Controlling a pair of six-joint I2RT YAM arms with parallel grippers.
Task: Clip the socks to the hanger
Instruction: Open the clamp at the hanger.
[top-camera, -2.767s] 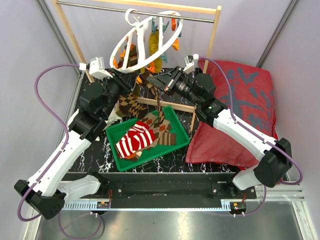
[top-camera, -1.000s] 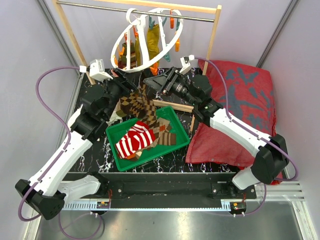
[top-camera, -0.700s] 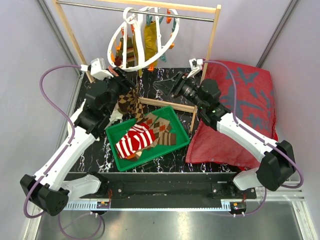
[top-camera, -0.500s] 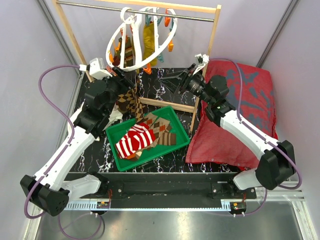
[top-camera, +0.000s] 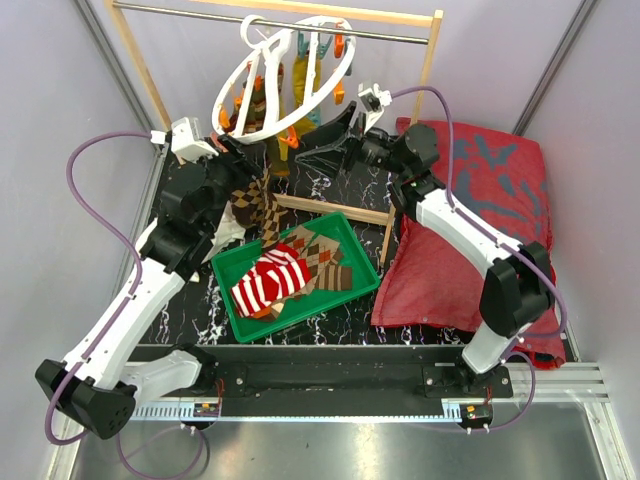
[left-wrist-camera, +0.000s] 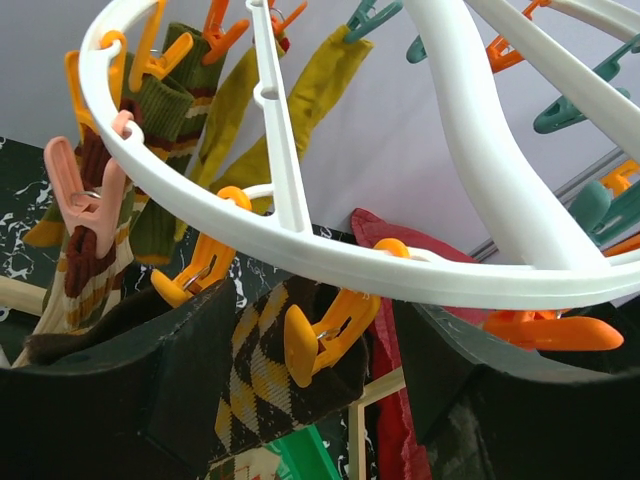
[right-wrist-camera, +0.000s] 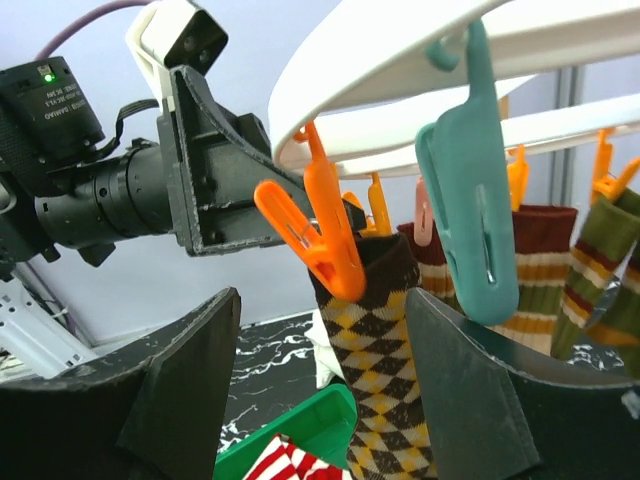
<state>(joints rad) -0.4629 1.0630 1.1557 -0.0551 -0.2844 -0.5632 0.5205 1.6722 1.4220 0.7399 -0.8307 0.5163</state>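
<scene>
The left gripper (left-wrist-camera: 315, 335) hovers under the low rim of the white drying hanger (left-wrist-camera: 300, 250), its part-open fingers holding and stretching the cuff of the brown-orange-cream argyle sock (right-wrist-camera: 380, 370). The sock's dark cuff sits at the mouth of an orange clip (right-wrist-camera: 322, 235) on the ring. The clip does not bite the cuff yet. The sock's long axis runs straight down from the left gripper toward the green tray (top-camera: 225, 300), where a red-and-white striped sock (top-camera: 268, 282) and further argyle socks (top-camera: 325, 258) lie. The right gripper (right-wrist-camera: 322, 310), wide open and empty, faces the same clip from the opposite side of the rim, near but apart, with a teal clip (right-wrist-camera: 470, 200) hanging free just beside the orange one. The left arm is the nearer, the cuff stretched between its fingers, so any release or re-grip likely falls to it. Drawing away downward along the sock could drag the cuff away from the clip.
</scene>
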